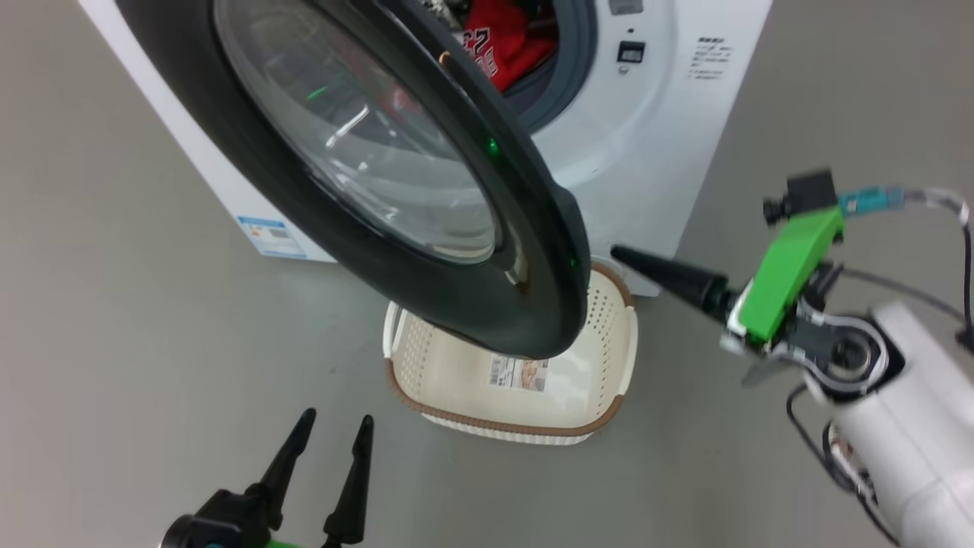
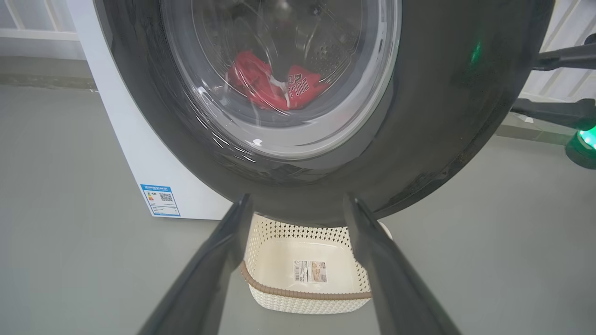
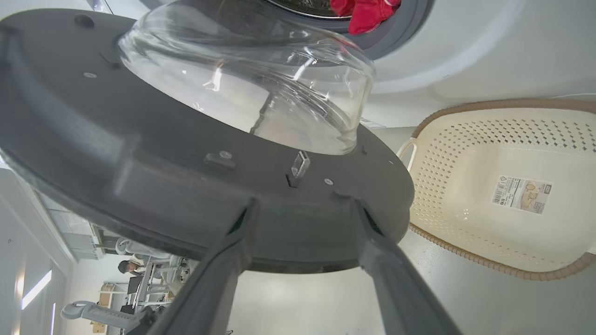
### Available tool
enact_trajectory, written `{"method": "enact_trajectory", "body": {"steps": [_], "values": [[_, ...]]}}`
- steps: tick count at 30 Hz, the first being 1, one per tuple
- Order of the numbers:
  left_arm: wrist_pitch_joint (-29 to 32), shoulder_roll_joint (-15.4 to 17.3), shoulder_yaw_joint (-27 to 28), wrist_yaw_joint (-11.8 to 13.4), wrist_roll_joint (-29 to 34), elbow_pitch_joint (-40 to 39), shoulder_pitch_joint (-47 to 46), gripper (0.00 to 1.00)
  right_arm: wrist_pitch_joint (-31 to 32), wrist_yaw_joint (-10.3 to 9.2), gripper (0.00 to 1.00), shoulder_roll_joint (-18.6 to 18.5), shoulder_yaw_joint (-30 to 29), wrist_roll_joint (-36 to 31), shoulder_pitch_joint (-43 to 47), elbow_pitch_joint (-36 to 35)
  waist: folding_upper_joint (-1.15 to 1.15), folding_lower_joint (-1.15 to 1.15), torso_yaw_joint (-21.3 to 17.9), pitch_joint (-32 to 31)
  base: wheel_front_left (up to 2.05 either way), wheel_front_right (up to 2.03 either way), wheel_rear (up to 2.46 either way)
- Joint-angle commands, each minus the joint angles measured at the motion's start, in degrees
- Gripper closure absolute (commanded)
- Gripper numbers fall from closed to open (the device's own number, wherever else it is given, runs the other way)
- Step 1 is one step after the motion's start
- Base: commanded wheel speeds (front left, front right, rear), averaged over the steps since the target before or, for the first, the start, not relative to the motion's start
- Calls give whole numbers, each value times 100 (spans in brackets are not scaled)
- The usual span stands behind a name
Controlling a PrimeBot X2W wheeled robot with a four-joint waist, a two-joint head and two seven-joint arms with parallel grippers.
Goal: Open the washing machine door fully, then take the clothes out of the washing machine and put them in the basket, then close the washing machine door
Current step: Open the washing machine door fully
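Right hand (image 1: 628, 260), fingers spread and grasping nothing, points its tips at the free edge of the door (image 1: 358, 160); I cannot tell if they touch. My guess is that it sits behind that edge to push the half-swung door wider. Red clothes (image 1: 506, 38) lie in the washing machine (image 1: 647, 114). The basket (image 1: 605, 335) stands on the floor (image 1: 114, 342) just below, partly under the door's rim, handy for drops. Left hand (image 1: 337, 418) waits low, released.
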Motion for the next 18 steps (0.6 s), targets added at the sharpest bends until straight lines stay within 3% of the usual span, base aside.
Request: {"method": "enact_trajectory", "body": {"steps": [1, 18], "values": [[-70, 70, 247, -32, 79, -107, 22, 0, -101, 3, 0, -13, -9, -2, 163, -173, 0, 0, -146, -136, 0, 0, 0], [-70, 70, 594, -32, 261, -98, 221, 0, -1171, 3, 0, -169, -275, -69, 1814, -222, 0, 0, -621, -338, 0, 0, 0]]}}
